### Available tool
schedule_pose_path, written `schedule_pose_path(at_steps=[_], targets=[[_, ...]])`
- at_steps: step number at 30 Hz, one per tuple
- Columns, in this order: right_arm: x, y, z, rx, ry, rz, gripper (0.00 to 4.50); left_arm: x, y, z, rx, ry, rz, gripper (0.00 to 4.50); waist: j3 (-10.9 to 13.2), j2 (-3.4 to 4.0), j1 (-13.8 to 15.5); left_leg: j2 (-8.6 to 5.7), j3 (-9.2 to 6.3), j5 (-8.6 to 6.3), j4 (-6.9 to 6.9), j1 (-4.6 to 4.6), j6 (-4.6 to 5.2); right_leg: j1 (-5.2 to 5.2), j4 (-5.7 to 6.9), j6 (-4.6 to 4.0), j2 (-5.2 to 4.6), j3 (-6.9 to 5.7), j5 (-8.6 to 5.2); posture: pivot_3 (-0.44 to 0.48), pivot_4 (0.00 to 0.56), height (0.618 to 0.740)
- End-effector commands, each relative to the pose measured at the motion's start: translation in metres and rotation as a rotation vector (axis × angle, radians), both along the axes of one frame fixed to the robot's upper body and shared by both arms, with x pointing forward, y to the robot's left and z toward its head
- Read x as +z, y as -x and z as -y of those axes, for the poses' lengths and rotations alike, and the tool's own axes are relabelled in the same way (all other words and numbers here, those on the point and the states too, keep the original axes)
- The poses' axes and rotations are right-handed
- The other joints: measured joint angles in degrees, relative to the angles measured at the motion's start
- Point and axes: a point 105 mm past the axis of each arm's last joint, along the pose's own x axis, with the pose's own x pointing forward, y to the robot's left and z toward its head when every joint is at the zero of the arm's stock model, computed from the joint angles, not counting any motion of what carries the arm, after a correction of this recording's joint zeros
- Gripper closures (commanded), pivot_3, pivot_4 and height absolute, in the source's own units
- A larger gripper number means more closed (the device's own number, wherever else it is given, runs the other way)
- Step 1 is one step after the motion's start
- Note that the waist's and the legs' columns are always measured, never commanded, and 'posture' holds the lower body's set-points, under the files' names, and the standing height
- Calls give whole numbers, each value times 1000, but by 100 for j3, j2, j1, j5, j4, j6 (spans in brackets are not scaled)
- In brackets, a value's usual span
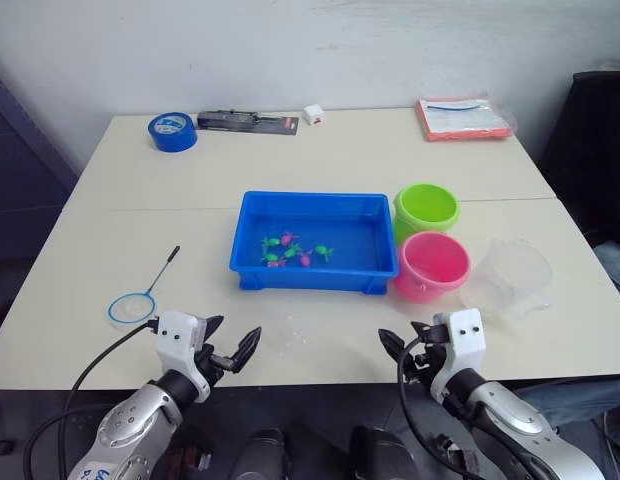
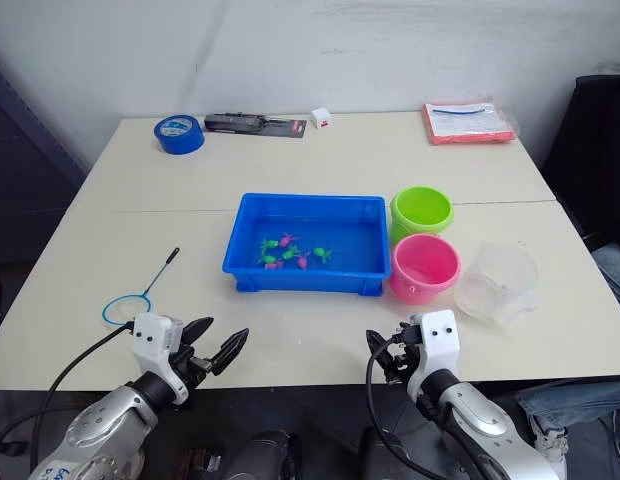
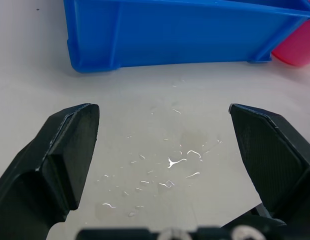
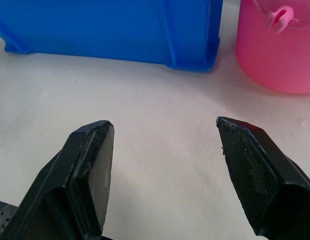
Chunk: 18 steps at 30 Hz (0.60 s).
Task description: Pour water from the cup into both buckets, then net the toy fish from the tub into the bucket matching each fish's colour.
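Lower left of frame: left gripper (image 1: 233, 352), fingers spread wide, empty, hovering over bare tabletop (image 1: 320, 345) w/ water droplets (image 3: 170, 165) just ahead of it. Lower right: right gripper (image 1: 402, 352), fingers also wide apart, nothing held.

Left-centre: small scoop net w/ blue ring, pale mesh & thin black stick handle (image 1: 140, 297) lies flat, near the left gripper. Right-centre: clear colourless plastic measuring cup (image 1: 510, 277) sits beside the pink round plastic bucket (image 1: 431, 265); lime green round plastic bucket (image 1: 426, 210) just behind the pink one, touching or nearly so. Centre: shallow bright blue rectangular plastic tub (image 1: 315, 242) w/ tiny pink & green toy fish (image 1: 290, 250) clustered inside.

Judgement: nothing is gripped, so task looks at its start, i.e. pour step first. Next move prob. calls for right gripper to reach up-right past the pink bucket and take the cup's handle w/o knocking the buckets.

Hard to tell: water level in cup & buckets, exact fish count, handle orientation on the cup.
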Motion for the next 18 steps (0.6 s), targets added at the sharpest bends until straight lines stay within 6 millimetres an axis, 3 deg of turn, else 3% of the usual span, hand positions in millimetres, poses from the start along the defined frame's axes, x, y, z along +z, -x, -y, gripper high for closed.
schedule_pose_path(at_steps=[1,18], targets=[[9,0,-2,14,-2,41,0,4,-1,-2,4,-11,25,29,0,0,0,0,0,0,0,0,0,0,0,0,0,0,0,0,150,737],[15,0,-7,32,-10,48,0,3,1,-2,-7,-13,26,29,0,0,0,0,0,0,0,0,0,0,1,0,0,0,0,0,150,737]])
